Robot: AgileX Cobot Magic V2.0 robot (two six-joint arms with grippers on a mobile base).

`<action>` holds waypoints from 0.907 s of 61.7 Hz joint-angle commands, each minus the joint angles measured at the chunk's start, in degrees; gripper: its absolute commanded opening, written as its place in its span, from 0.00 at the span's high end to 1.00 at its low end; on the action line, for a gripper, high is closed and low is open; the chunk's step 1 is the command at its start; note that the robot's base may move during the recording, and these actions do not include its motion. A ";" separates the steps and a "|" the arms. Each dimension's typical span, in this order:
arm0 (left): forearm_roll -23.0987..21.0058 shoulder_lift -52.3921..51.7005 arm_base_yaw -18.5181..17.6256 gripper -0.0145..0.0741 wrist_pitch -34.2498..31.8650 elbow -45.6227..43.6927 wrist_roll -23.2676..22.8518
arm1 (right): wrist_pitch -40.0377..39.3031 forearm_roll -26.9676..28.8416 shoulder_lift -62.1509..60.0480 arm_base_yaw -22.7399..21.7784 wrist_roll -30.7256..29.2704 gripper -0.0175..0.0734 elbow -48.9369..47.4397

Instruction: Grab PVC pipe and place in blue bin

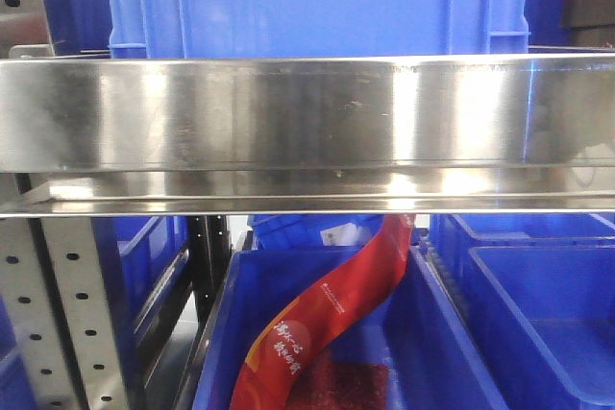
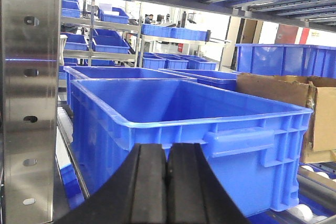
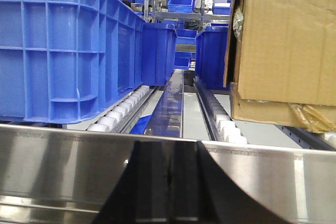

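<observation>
No PVC pipe shows in any view. In the left wrist view my left gripper (image 2: pixel 167 150) is shut with nothing between its black pads, just in front of a large blue bin (image 2: pixel 210 129) on the rack. In the right wrist view my right gripper (image 3: pixel 169 153) is shut and empty, right before a steel shelf rail (image 3: pixel 63 156). Neither gripper appears in the front view, where another blue bin (image 1: pixel 432 352) below the shelf holds a red printed bag (image 1: pixel 327 319).
A steel shelf beam (image 1: pixel 307 132) fills the middle of the front view, with a blue crate (image 1: pixel 317 2) above it. A perforated steel post (image 2: pixel 31 98) stands at the left. Cardboard boxes (image 3: pixel 283 51) (image 2: pixel 294 98) and white roller tracks (image 3: pixel 220 119) sit on the shelf.
</observation>
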 commanded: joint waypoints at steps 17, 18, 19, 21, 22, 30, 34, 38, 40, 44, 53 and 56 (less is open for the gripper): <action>-0.36 -0.29 -0.22 0.96 -0.95 0.15 0.19 | -0.46 0.24 -0.35 -0.32 -0.31 0.99 0.00; -0.36 -0.29 -0.22 0.96 -0.95 0.15 0.19 | -0.46 0.24 -0.35 -0.32 -0.31 0.99 0.00; -0.36 -0.29 -0.22 0.96 -0.95 0.15 0.19 | -0.46 0.24 -0.35 -0.32 -0.31 0.99 0.00; -0.36 -0.29 -0.22 0.96 -0.95 0.15 0.19 | -0.46 0.24 -0.35 -0.32 -0.31 0.99 0.00; -0.36 -0.29 -0.22 0.96 -0.95 0.15 0.19 | -0.46 0.24 -0.35 -0.32 -0.31 0.99 0.00; -0.36 -0.29 -0.22 0.96 -0.95 0.15 0.19 | -0.46 0.24 -0.35 -0.32 -0.31 0.99 0.00; -0.36 -0.29 -0.22 0.96 -0.95 0.15 0.19 | -0.46 0.24 -0.35 -0.32 -0.31 0.99 0.00; -0.36 -0.29 -0.22 0.96 -0.95 0.15 0.19 | -0.46 0.24 -0.35 -0.32 -0.31 0.99 0.00; -0.36 -0.29 -0.22 0.96 -0.95 0.15 0.19 | -0.46 0.24 -0.35 -0.32 -0.31 0.99 0.00; -0.36 -0.29 -0.22 0.96 -0.95 0.15 0.19 | -0.46 0.24 -0.35 -0.32 -0.31 0.99 0.00; -0.25 -1.94 1.72 0.96 0.40 1.85 0.19 | -0.46 0.24 -0.35 -0.32 -0.31 0.99 0.00; -0.12 -3.34 3.06 0.96 0.50 3.83 0.39 | -0.46 0.24 -0.35 -0.32 -0.31 0.99 0.00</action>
